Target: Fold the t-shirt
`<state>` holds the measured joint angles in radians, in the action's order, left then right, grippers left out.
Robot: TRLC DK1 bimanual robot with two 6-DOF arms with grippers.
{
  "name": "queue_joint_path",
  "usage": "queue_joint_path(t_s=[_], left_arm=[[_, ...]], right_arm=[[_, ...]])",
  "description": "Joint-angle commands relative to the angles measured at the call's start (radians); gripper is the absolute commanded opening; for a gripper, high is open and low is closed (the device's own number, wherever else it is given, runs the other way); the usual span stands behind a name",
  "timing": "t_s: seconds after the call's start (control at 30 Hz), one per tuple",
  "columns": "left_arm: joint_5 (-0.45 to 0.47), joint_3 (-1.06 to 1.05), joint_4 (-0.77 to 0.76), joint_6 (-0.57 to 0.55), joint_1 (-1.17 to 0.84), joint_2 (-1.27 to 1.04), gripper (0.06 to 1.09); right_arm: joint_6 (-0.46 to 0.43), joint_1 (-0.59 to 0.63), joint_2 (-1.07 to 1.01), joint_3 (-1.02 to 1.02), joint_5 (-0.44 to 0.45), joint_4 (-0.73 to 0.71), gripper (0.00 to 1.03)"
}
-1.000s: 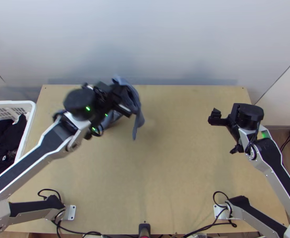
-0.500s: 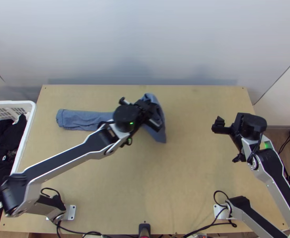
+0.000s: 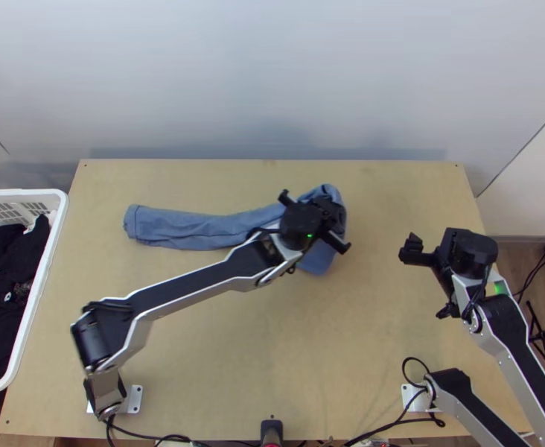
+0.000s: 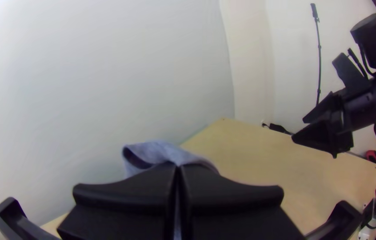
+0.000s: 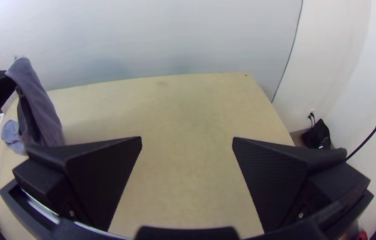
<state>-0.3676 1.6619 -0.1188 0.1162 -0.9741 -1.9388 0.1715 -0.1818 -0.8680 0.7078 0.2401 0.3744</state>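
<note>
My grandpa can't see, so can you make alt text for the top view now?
The left gripper holds one end of a blue t-shirt above a wooden table; the rest lies in a long strip. The right gripper hangs over the table's right side. A white basket of dark clothes is at the left.

Two arms, left arm and right arm, bore two claws, left claw and right claw. One table lay beneath both claws; one t-shirt was in the left claw; one basket stood well apart from it.
</note>
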Motion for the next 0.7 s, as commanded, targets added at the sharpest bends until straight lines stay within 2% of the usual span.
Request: queue_joint_path(t_s=[0.0,0.23,0.53,0.63,0.67], left_arm=[[0.001,0.122,-0.002,-0.007,-0.026,-0.147,0.09],[0.001,0.257,-0.002,-0.026,-0.031,-0.282,0.09],[-0.011,0.570,0.016,-0.029,-0.032,-0.508,0.09],[-0.011,0.616,-0.007,-0.024,-0.040,-0.546,0.10],[-0.010,0.619,-0.010,-0.023,-0.040,-0.552,0.15]], right_arm=[[0.006,0.021,0.046,-0.056,0.002,-0.005,0.95],[0.008,0.041,0.058,-0.057,0.002,-0.003,0.95],[0.008,0.064,0.086,-0.068,0.002,0.006,0.95],[0.008,0.068,0.100,-0.090,0.001,0.006,0.95],[0.010,0.068,0.101,-0.099,0.001,0.004,0.95]])
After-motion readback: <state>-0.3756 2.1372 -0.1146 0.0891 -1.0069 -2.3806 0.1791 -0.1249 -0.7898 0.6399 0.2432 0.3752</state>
